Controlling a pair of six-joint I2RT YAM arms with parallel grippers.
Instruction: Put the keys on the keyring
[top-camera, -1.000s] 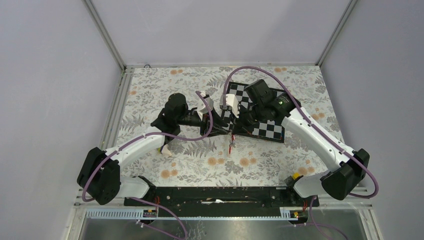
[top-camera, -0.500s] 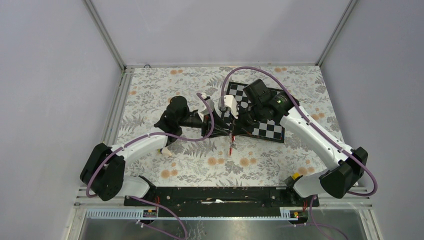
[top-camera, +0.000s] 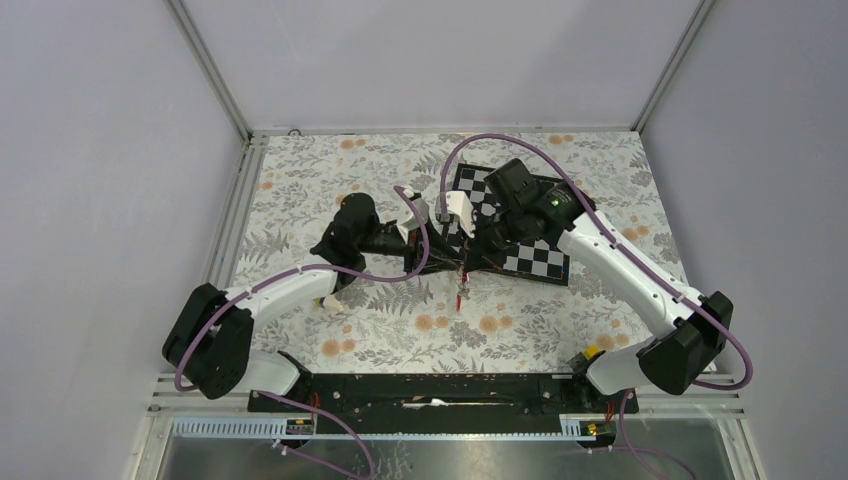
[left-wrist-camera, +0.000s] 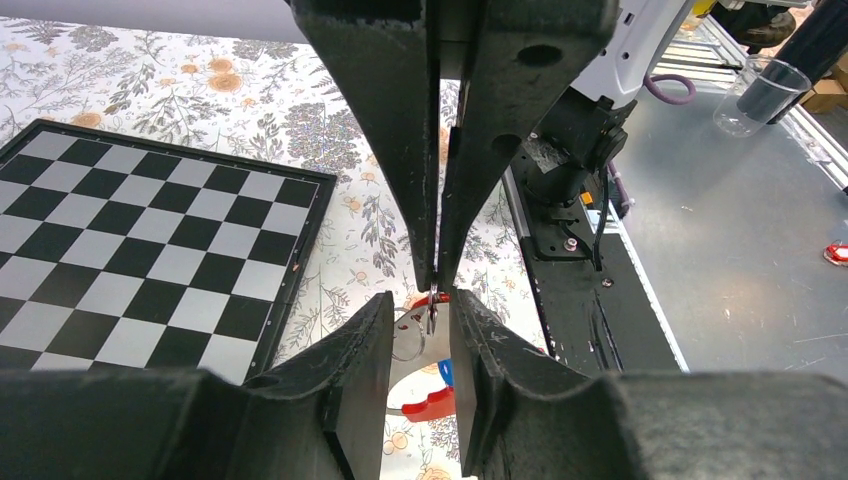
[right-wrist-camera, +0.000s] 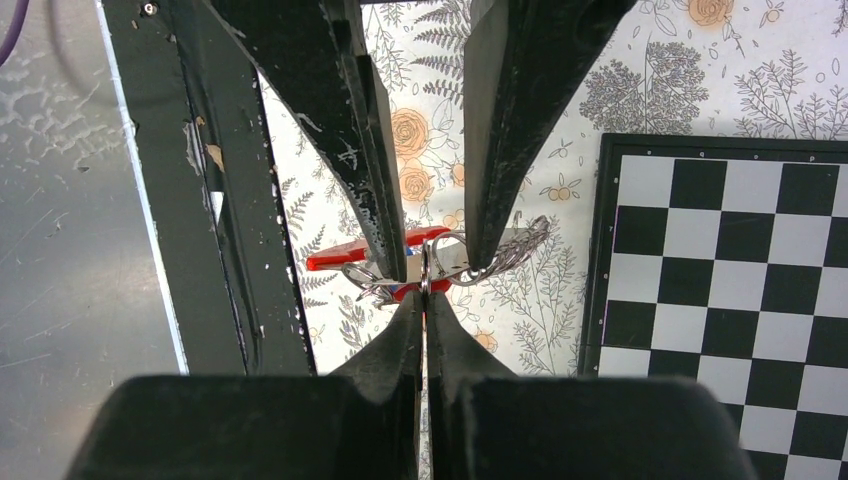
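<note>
My two grippers meet tip to tip above the floral cloth, just in front of the chessboard (top-camera: 520, 250). The right gripper (right-wrist-camera: 424, 298) is shut on a thin metal ring (right-wrist-camera: 425, 278) of the keyring, held edge-on. The left gripper (left-wrist-camera: 420, 305) faces it with its jaws apart, one finger on each side of that ring and touching neither side. Under the grip hang the keyring's grey strap (left-wrist-camera: 425, 360) and its red section (left-wrist-camera: 432, 405). A blue key tag (left-wrist-camera: 445, 372) peeks beside them, and wire loops (right-wrist-camera: 510, 250) stick out. The red dangling piece (top-camera: 460, 292) shows from above.
A yellow-green and white block (top-camera: 331, 302) lies on the cloth under the left forearm. The black base rail (top-camera: 440, 390) runs along the near edge. A clear cup (left-wrist-camera: 755, 95) stands on the grey surface beyond the rail.
The left arm has shifted slightly right toward the right gripper, and its jaws have narrowed a little around the ring. The right gripper holds the same grip.
</note>
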